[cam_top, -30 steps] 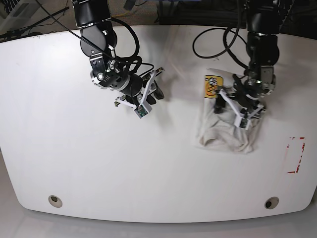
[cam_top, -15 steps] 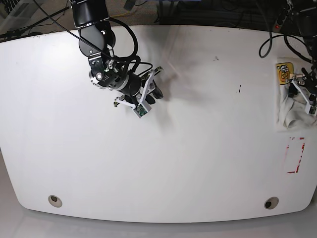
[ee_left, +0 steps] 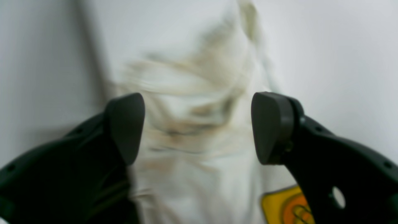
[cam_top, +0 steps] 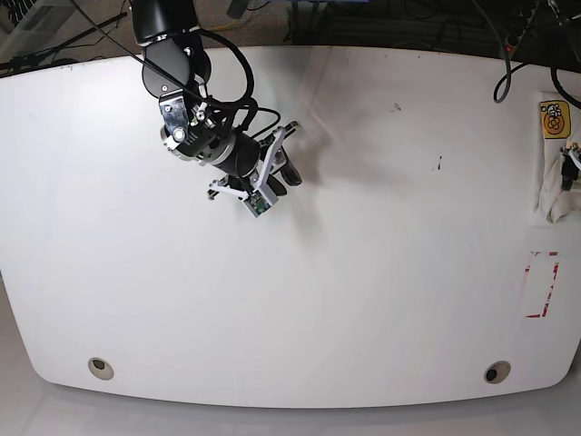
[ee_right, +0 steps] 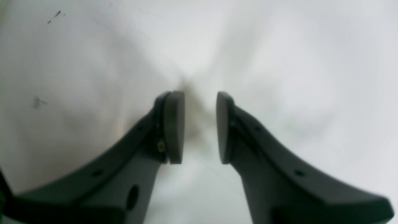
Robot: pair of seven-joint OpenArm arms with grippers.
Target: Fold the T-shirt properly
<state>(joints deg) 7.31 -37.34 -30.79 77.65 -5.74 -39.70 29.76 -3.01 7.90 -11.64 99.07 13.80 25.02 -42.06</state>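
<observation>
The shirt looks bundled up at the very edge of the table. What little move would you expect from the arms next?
Probably the left gripper should lift clear. Its jaws stand wide apart over the folded T-shirt, apparently gripping nothing, and the bundle sits at the table edge. The right gripper hovers over bare tabletop, part open and empty.

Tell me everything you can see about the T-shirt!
The T-shirt is a bunched, off-white bundle of soft, creased cloth at the right edge of the white table, partly cut off by the picture. A yellow-orange print shows at its top. The left gripper straddles it with jaws wide; the blur hides whether they touch.
</observation>
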